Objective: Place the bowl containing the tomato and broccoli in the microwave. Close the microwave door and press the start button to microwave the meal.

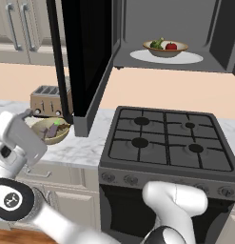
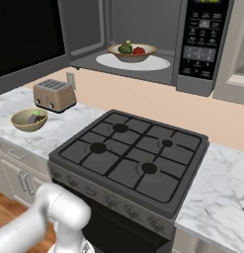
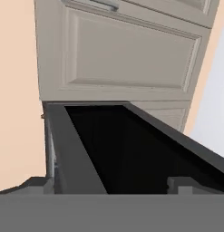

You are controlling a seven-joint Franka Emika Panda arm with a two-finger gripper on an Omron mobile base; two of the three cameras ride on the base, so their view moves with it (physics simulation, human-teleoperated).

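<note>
Tan-gold bowl (image 2: 132,52) sitting inside microwave (image 2: 143,34); placing done. Door-closing step pending. Gripper (image 3: 111,186) spread wide, facing microwave door (image 3: 131,149); next: pushing door shut.

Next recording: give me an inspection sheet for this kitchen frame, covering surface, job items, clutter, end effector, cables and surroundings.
Surface: marble counter either side of a stove.
Job's things: bowl with tomato and broccoli sits on the white plate inside the microwave; microwave door stands open.
Clutter: toaster; second bowl holding a purple piece.
End effector: open, empty, facing the door's edge.
Cables: nothing seen.
Surroundings: beige cabinets, peach wall.
</note>
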